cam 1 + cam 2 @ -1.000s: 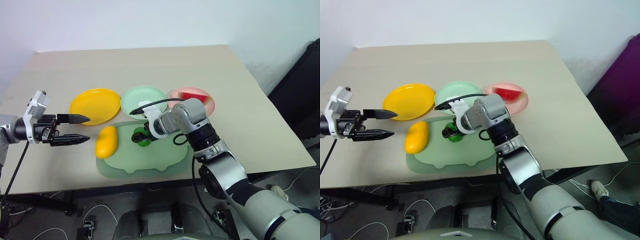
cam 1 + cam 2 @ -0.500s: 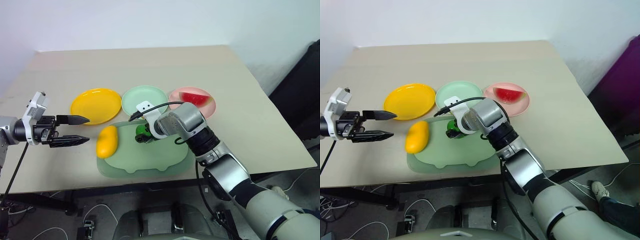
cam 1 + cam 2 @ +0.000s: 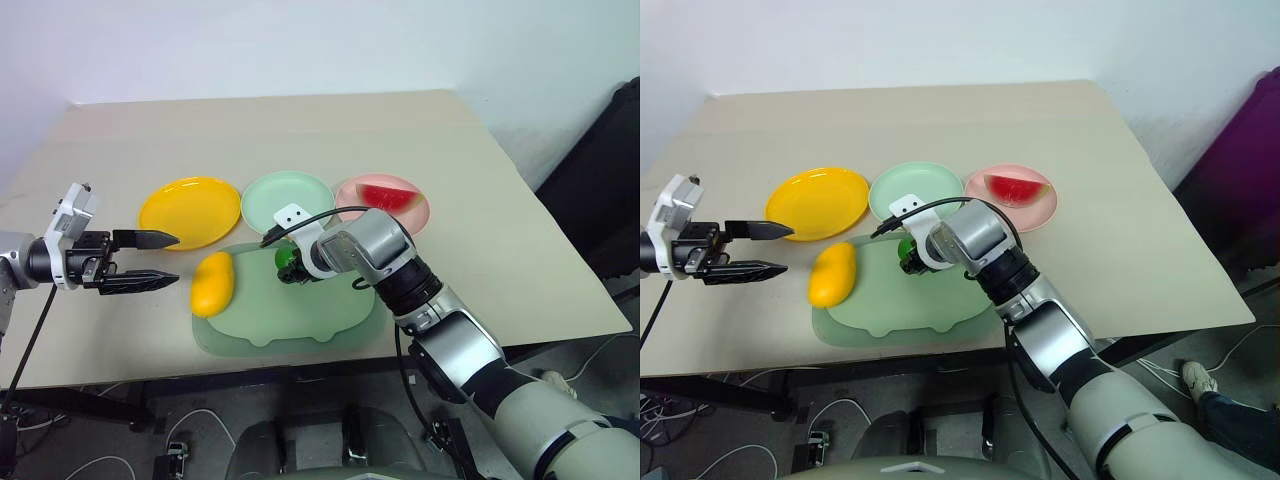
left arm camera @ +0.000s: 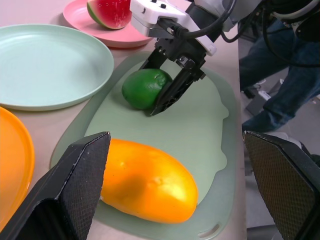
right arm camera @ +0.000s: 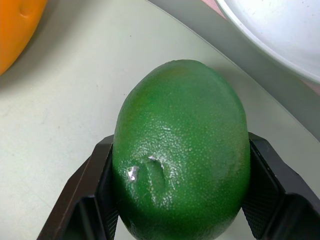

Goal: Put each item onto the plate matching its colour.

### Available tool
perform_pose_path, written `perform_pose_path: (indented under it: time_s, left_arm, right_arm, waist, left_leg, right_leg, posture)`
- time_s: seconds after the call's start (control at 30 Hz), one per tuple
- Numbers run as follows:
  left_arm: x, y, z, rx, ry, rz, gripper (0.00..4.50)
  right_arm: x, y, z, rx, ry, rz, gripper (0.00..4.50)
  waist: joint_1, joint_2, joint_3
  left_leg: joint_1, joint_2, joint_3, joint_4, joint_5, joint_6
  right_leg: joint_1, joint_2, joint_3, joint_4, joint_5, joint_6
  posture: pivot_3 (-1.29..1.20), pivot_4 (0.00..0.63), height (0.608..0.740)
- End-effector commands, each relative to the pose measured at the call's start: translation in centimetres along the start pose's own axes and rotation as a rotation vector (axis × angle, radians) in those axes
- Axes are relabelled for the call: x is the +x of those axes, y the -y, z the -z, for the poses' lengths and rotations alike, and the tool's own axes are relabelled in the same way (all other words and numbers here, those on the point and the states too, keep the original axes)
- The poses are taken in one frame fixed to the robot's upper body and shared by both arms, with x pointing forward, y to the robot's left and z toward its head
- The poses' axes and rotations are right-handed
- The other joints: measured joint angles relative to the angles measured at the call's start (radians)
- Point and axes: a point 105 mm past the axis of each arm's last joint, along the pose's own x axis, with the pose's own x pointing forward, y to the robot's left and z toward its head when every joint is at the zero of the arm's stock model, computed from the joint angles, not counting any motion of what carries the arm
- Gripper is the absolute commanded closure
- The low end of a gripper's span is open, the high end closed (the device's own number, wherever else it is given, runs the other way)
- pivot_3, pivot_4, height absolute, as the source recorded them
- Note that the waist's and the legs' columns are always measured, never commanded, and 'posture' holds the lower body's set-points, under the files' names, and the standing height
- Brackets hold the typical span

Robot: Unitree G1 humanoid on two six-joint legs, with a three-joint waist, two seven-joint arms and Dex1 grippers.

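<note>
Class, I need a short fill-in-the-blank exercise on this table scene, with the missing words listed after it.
1. The watermelon wedge lies on the ____ plate.
2. The right gripper has its fingers on either side of the ____ fruit.
3. The yellow mango rests on the pale green ____, not on the yellow plate.
4. The left gripper stands ____, holding nothing.

Missing words: pink; green; mat; open

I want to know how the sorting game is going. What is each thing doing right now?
Green fruit: on the mat, gripped by the right claw.
Mango: lying on the mat.
Watermelon wedge: on the pink plate.
Green plate: empty.
Yellow plate: empty.
Left claw: open, empty.
</note>
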Motion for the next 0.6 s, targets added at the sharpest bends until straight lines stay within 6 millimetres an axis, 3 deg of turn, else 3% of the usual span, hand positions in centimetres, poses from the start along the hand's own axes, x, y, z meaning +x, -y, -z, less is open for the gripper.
perform_pose_path:
  time_s: [0.03,0.2,0.33,0.47,0.6]
  left_arm:
    - [-0.5,0.1,-1.6,0.052,0.026,-0.006,0.00]
    - [-0.5,0.1,-1.6,0.051,0.025,-0.006,0.00]
    - [-0.4,-0.2,-1.7,0.053,0.026,-0.011,0.00]
    - [-0.3,-0.4,-1.8,0.054,0.029,-0.011,0.00]
    - [0.0,-0.6,-1.8,0.054,0.037,-0.005,0.00]
  right_arm:
    - [-0.8,-0.5,-1.4,-0.014,0.059,-0.017,1.73]
    - [-1.9,0.6,-2.0,-0.001,0.064,-0.018,1.73]
    - [-4.2,2.4,-2.4,0.007,0.058,-0.017,1.73]
    - [-5.2,2.3,-2.3,-0.023,0.045,-0.043,1.73]
    - [-6.6,2.3,-3.9,0.051,0.084,-0.119,1.73]
  waist:
    - [0.000,0.000,0.000]
    - [0.001,0.000,0.000]
    - [0.004,-0.001,0.000]
    - [0.001,-0.001,0.000]
    - [-0.001,-0.001,0.001]
  left_leg:
    - [0.000,0.000,0.000,0.000,0.000,0.000]
    - [0.000,0.000,0.000,0.000,0.000,0.000]
    - [0.000,0.000,0.000,0.001,0.000,0.001]
    - [0.000,0.000,0.000,0.001,0.000,0.000]
    - [0.000,-0.001,0.001,0.000,0.001,0.002]
  right_leg:
    - [0.000,0.000,0.000,0.000,0.000,0.000]
    - [0.000,0.000,0.000,0.000,0.000,0.000]
    - [0.000,0.000,0.000,0.000,0.000,0.000]
    - [0.000,-0.001,0.000,0.000,0.000,0.000]
    - [0.000,0.001,0.000,0.001,0.000,0.000]
  posture:
    - [0.00,0.150,0.740]
    - [0.00,0.150,0.740]
    - [0.00,0.150,0.740]
    - [0.00,0.150,0.740]
    - [0.00,0.150,0.740]
